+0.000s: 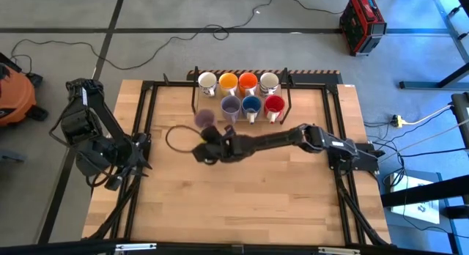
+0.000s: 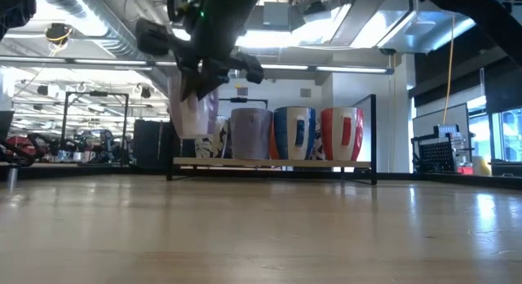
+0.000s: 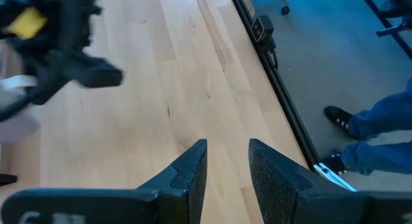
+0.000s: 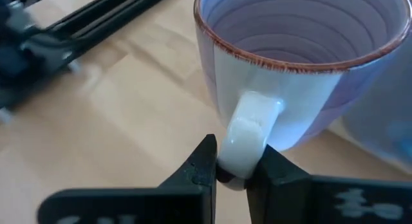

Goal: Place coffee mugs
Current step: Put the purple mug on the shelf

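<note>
The wooden surface [image 1: 242, 182] fills the middle of the high view, ringed by a black frame; at its far edge stands a low rack [image 1: 242, 101] carrying seven mugs in two rows; the back row reads cream mug [image 1: 207, 82], yellow-orange mug [image 1: 229, 83], orange-red mug [image 1: 248, 83] and white mug [image 1: 269, 81]; the front row reads a pale purple mug [image 1: 231, 106], blue mug [image 1: 252, 105] and red mug [image 1: 275, 105]; the place at the left end of the front row, beside that purple mug, is bare. The right arm [image 1: 293, 141] stretches from the right side across the surface toward the rack's left end; the left arm [image 1: 91, 134] sits folded at the surface's left edge, well apart from the mugs. The right hand [image 4: 235, 167] is clamped tight on the white handle of the second pale purple mug [image 4: 302, 63], which has a brown-edged rim; in the low view this mug [image 2: 194, 113] hangs upright, clear of the surface, just beside the rack's left end. The left hand [image 3: 226, 166] holds nothing; its fingers [image 3: 193, 169] stand partly apart over bare wood.
</note>
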`<state>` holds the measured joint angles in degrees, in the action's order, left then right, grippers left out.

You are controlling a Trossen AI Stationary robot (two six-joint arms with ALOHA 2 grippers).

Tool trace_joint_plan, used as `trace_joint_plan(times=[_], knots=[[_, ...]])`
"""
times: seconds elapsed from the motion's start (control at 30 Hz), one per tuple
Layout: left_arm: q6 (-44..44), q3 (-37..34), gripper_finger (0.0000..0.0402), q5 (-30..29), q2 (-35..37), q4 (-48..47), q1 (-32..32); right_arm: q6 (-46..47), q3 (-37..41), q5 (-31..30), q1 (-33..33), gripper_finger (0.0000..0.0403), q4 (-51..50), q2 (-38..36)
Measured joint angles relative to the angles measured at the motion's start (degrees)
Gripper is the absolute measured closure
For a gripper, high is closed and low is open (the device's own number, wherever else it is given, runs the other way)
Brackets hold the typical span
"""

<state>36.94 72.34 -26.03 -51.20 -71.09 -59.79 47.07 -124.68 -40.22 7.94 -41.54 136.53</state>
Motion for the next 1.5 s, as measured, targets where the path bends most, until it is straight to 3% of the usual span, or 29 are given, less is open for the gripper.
trace_joint_plan(times=[0.27,1.0,1.5], knots=[[0.0,0.0,0.0292,0.0,0.0,0.0,0.0,-2.2,0.0,4.9,-4.5,0.0373,4.4,0.0],[-0.2,0.0,0.0292,-1.8,0.0,0.3,0.0,1.0,4.1,8.9,-9.5,0.0373,6.6,0.4],[-1.6,0.0,0.0292,-1.9,-0.1,2.6,0.0,-0.7,4.5,6.3,-10.7,0.0362,8.9,1.0]])
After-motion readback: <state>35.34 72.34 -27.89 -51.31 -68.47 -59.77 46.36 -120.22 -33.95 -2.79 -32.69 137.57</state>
